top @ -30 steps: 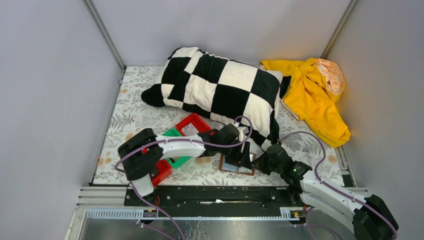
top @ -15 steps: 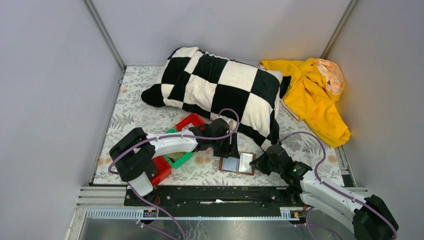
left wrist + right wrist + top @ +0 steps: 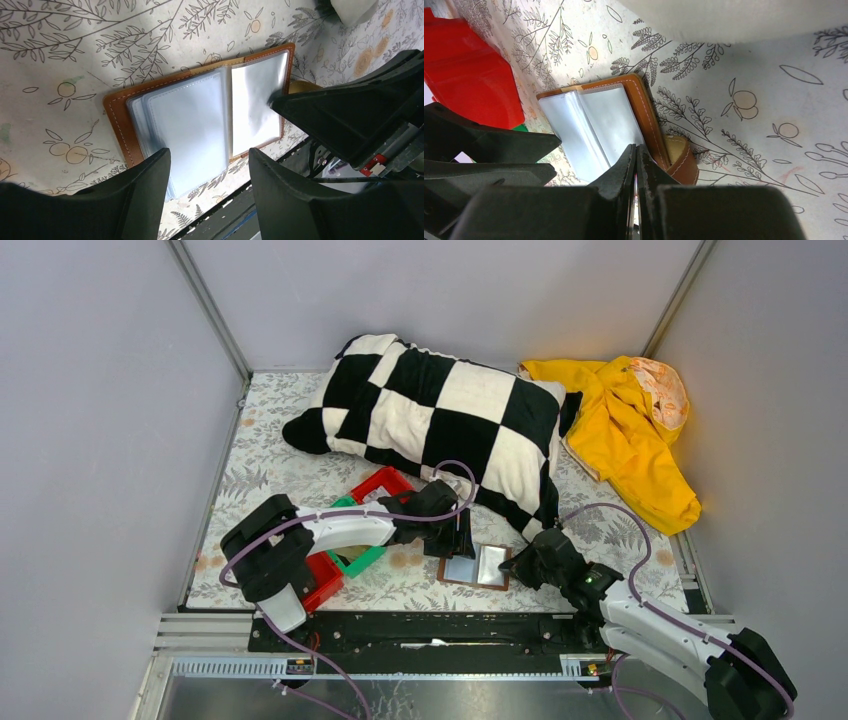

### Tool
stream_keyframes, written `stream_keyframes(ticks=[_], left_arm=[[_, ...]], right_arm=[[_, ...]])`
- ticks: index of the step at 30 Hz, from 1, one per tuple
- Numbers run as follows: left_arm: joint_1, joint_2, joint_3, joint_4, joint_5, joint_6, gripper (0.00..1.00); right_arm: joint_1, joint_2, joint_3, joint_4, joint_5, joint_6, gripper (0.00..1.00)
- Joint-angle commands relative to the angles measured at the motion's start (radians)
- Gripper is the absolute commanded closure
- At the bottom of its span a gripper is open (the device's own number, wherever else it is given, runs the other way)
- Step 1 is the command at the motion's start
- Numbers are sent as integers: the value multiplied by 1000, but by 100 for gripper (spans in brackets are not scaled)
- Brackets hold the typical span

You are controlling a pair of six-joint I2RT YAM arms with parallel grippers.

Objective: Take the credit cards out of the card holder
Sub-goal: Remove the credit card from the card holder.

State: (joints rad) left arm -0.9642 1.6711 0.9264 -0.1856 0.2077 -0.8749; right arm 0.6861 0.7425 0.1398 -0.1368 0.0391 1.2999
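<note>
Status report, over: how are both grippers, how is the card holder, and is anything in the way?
Left gripper open, above the card holder. Right gripper shut, tips on its right page. Holder open flat, no card visible. Nothing else on it.

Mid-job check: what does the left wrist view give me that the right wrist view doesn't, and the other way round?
Left wrist only: the dark rail past the floral cover. Right wrist only: the red bin, and the right tool shut. Both: the left tool with its fingers apart, the holder lying open on that cover, clear sleeves showing, the right tool's tip at one edge.
</note>
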Motion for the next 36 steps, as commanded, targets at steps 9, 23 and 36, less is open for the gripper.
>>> stream_keyframes(ticks=[9, 23, 36], left_arm=[[-14, -26, -33, -21, -82, -10, 37], [-43, -54, -21, 18, -82, 8, 38], [-79, -51, 55, -97, -201, 38, 31]], right_arm=[[-7, 35, -44, -109, 42, -17, 94], [-8, 35, -46, -107, 38, -21, 94], [-8, 35, -48, -104, 38, -20, 94]])
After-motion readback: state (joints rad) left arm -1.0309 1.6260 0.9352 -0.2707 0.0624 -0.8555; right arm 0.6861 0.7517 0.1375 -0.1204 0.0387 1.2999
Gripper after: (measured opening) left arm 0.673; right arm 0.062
